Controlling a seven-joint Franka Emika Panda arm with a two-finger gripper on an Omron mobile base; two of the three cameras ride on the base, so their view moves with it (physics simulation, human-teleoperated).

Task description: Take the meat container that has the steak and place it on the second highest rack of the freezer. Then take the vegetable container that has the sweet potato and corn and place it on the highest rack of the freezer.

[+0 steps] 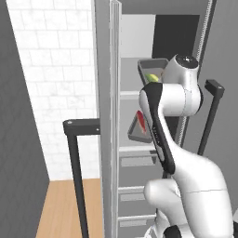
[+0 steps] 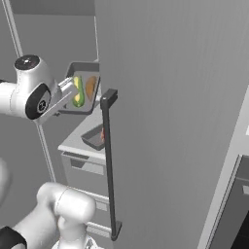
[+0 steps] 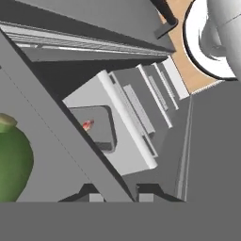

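Note:
My gripper (image 3: 120, 195) (image 2: 72, 91) is shut on the dark rim of the grey vegetable container (image 2: 83, 87) (image 1: 151, 69). The container hangs tilted in the upper part of the open freezer (image 1: 132, 116), above the highest rack (image 1: 129, 94). Inside it lie the green corn (image 2: 78, 91) (image 3: 12, 164) and the orange sweet potato (image 2: 90, 87). One shelf lower, the meat container (image 1: 138, 126) (image 2: 95, 137) (image 3: 96, 127) rests on the pale second rack (image 1: 135, 148), with the red steak (image 1: 141, 122) (image 3: 87, 124) in it. In the left base view my own arm hides the hand.
The freezer's two doors stand open, each with a long black bar handle (image 1: 74, 162) (image 2: 109, 165). Grey drawers (image 1: 135, 162) sit under the shelves. A white brick wall (image 1: 56, 69) and wooden floor (image 1: 65, 204) lie to the left. A wall oven (image 2: 238, 204) is at the right.

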